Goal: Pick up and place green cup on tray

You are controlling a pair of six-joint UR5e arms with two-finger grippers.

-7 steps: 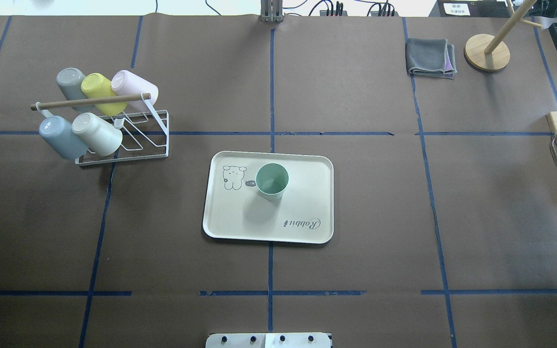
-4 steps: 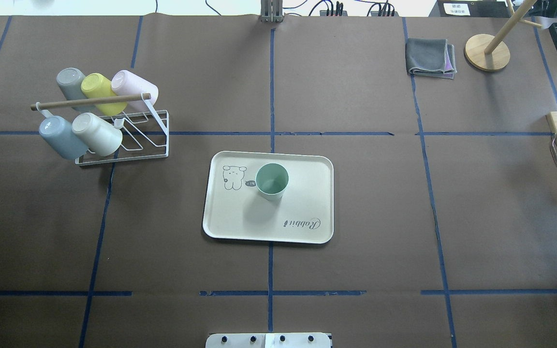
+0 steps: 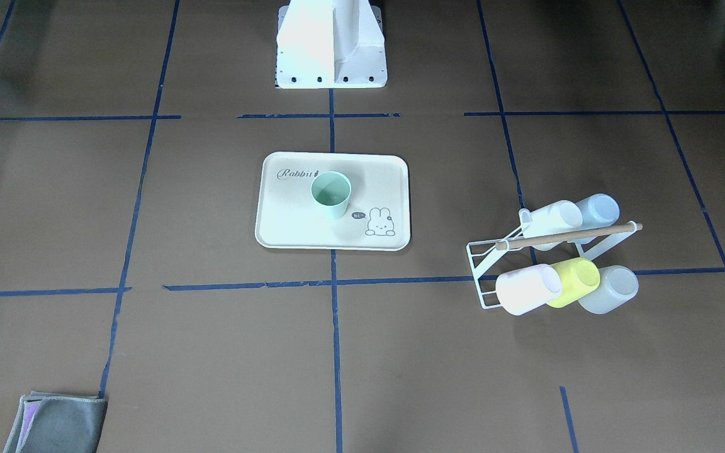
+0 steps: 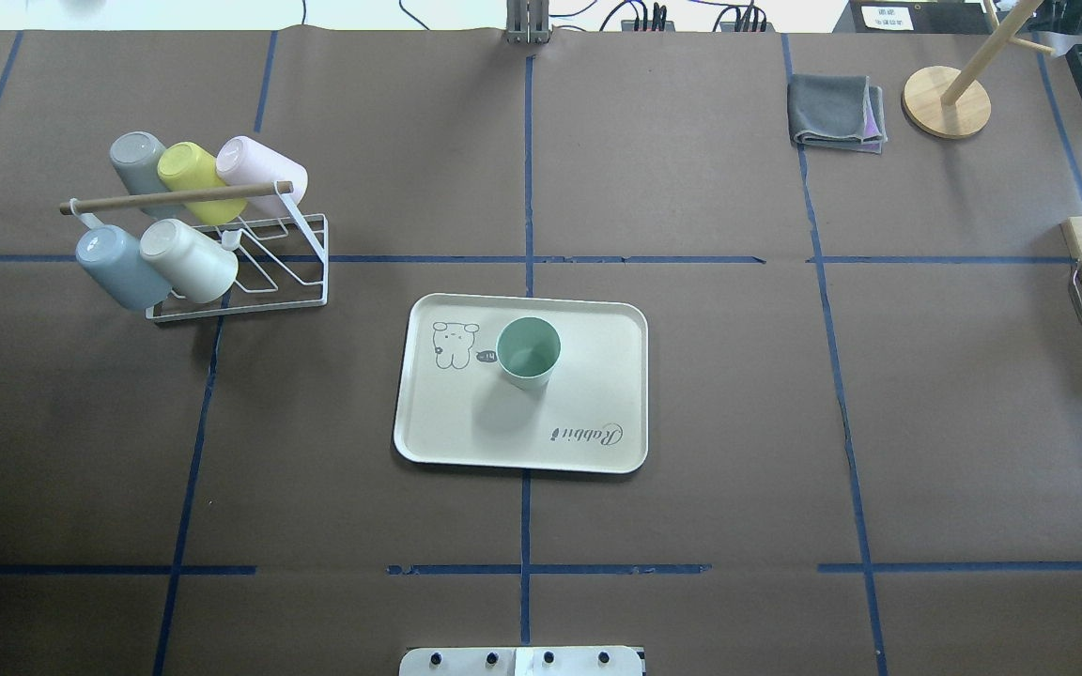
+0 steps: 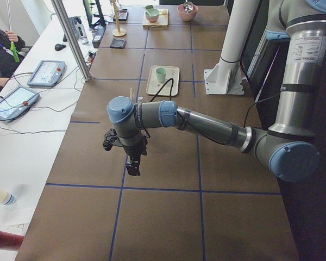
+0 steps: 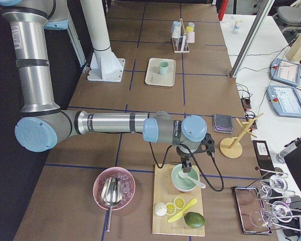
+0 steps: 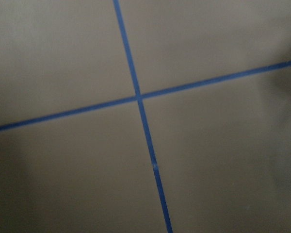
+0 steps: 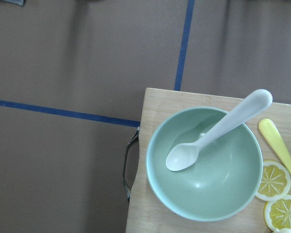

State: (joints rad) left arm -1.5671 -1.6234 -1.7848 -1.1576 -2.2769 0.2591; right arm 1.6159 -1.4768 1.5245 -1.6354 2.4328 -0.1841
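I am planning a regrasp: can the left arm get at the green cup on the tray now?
Probably yes: the green cup stands upright, alone on the tray, open from above; the rack sits well aside.

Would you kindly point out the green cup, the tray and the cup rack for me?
green cup (image 4: 529, 353), overhead exterior view, inside its open mouth.
tray (image 4: 597, 376), overhead exterior view, bare surface right of the cup.
cup rack (image 4: 175, 198), overhead exterior view, on its wooden bar.

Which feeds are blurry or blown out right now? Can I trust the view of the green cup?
Left wrist: soft, dim, only blurred tape lines. Front-facing: washed out, rack cups bleached. Overhead: sharp; green cup casts a soft shadow on the tray. Right wrist: crisp.
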